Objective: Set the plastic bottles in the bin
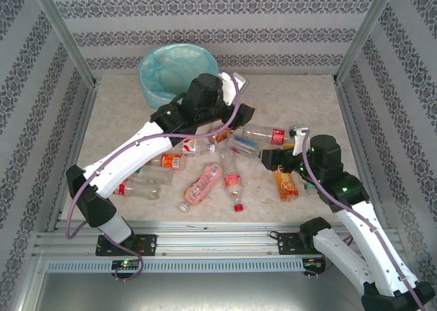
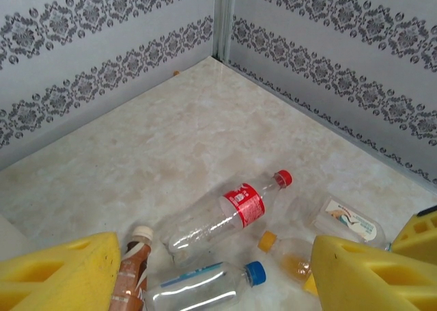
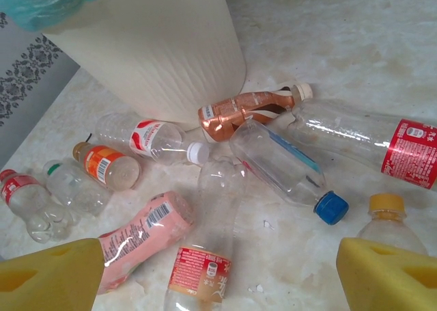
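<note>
Filling the floor between the patterned walls [image 1: 205, 10], the marbled table [image 1: 300, 99] carries everything. The bin [image 1: 151, 92] stands upright at the far left of it, a blue-green bag folded over its rim. The left arm [image 1: 130, 160] stretches from the near left corner across the table, and its wrist sits just right of the bin. The right arm [image 1: 358, 222] bends in from the near right. The left gripper [image 2: 215, 246] hangs above the table with its yellow fingers [image 2: 61, 273] wide apart and nothing between them. The right gripper [image 3: 218, 256] is likewise spread wide and empty, above the bottles. The plastic bottles [image 1: 205, 181] lie on their sides on the table, outside the bin, in a loose cluster between the bin and the right arm. A long clear bottle [image 2: 225, 219] with a red label and red cap lies below the left gripper, a blue-capped bottle [image 2: 205, 287] just beside it. A pink bottle [image 3: 140, 239] lies nearer the arms. A brown bottle [image 3: 246, 109] with a cream cap lies just beside the foot of the bin, and a small orange-capped bottle [image 3: 389, 229] sits close to one right finger.
</note>
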